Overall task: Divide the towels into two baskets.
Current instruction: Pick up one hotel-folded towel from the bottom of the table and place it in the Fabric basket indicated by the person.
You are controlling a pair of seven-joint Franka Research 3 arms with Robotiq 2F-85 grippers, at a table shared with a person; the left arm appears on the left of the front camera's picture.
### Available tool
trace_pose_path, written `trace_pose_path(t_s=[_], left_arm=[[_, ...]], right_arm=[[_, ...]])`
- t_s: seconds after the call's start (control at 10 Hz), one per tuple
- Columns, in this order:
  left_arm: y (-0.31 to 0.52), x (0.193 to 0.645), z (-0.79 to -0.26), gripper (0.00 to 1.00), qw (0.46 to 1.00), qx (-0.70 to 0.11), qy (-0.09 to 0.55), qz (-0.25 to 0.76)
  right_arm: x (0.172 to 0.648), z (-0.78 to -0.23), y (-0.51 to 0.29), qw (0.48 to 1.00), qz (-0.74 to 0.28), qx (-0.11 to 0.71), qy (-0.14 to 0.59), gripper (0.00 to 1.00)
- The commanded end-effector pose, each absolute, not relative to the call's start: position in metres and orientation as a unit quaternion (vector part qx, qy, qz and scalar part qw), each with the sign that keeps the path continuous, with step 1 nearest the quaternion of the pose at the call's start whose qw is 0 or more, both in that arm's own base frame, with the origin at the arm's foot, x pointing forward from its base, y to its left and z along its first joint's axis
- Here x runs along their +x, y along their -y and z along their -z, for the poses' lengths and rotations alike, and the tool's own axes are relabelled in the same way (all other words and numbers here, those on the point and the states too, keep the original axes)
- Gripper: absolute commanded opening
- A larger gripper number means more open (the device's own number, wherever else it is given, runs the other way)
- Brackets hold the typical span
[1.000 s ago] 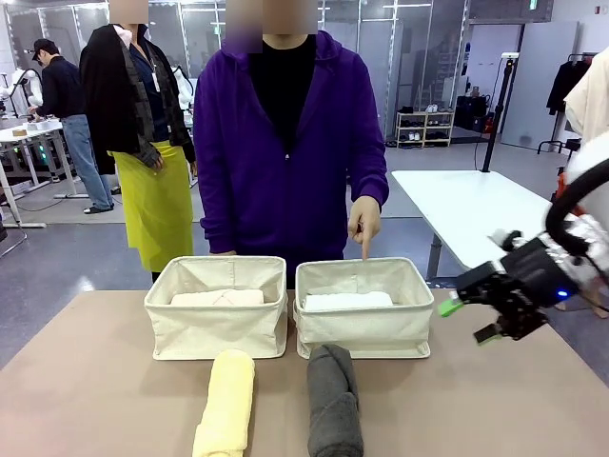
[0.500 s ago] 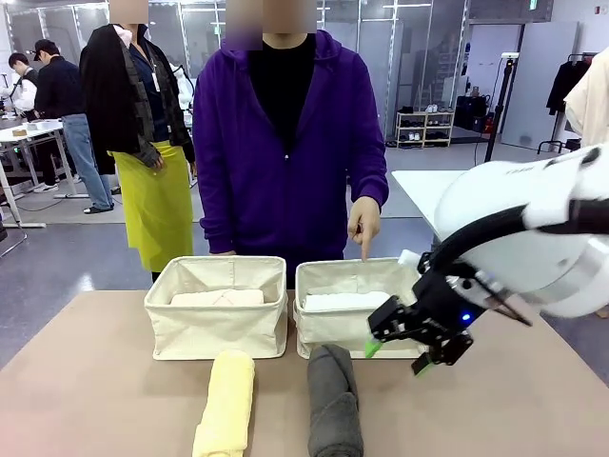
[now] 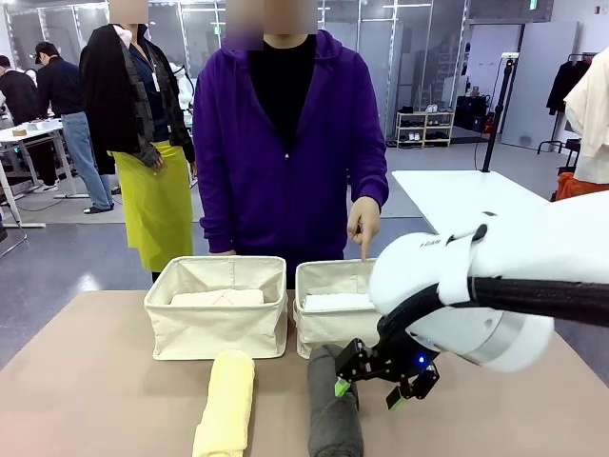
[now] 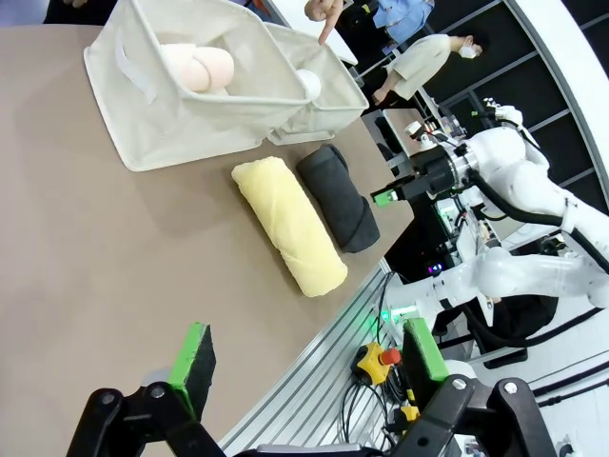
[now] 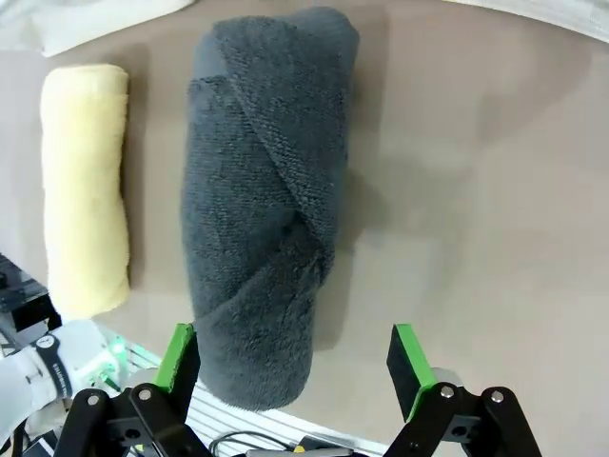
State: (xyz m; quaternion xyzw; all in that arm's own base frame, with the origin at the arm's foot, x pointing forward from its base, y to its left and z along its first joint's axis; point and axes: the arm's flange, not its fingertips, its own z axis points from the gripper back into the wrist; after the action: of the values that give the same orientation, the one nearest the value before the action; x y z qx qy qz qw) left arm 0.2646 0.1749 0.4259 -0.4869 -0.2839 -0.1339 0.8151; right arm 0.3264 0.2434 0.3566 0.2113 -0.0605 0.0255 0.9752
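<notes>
— At the near edge of the tabletop (image 3: 95, 381), what is item one?
— Left pincer (image 4: 309, 367): jaws apart, nothing between them, well apart from every roll. Idle.
— Item two?
— Right pincer (image 5: 293, 367): jaws apart and empty, poised over the dark grey towel (image 5: 262, 209). In the wrist view the green pads stand on either side of one end of the roll. I cannot tell whether they touch it.
— Beside that?
— The yellow towel (image 3: 226, 405), also rolled. It lies parallel to the grey one on the robot's left, near it but apart, with no pincer on it.
— Farther back?
— Two cream baskets side by side, their walls almost touching. The left basket (image 3: 217, 328) holds the pale pink towel (image 3: 217, 298). The right basket (image 3: 328, 324) holds the white towel (image 3: 333, 301). The far end of the grey roll lies just before the right basket's front wall.
— Beyond the baskets?
— A person's hand (image 3: 363, 224), with one finger pointing down over the far rim of the right basket.
— Step in hand?
— By my reading, the reach for the grey roll. Half of the sorting looks done, with one roll in each basket.
— What does the next move call for?
— Lower the pads to the roll's flanks, close squarely across its width so the wrap stays together, and lift it clear of the front wall. The right basket is the likely destination, which would leave the yellow roll for the left.
</notes>
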Motion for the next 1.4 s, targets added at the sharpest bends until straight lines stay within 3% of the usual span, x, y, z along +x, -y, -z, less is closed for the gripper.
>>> trace_pose_path(t_s=[0.0, 1.3], left_arm=[[-0.177, 0.263, -0.428, 1.00, 0.816, -0.485, 0.284, 0.137], [-0.177, 0.263, -0.428, 1.00, 0.816, -0.485, 0.284, 0.137]], right_arm=[[0.314, -0.338, -0.242, 0.976, -0.004, 0.207, 0.068, 1.00], [0.333, -0.314, -0.285, 0.957, -0.070, 0.270, 0.077, 1.00]])
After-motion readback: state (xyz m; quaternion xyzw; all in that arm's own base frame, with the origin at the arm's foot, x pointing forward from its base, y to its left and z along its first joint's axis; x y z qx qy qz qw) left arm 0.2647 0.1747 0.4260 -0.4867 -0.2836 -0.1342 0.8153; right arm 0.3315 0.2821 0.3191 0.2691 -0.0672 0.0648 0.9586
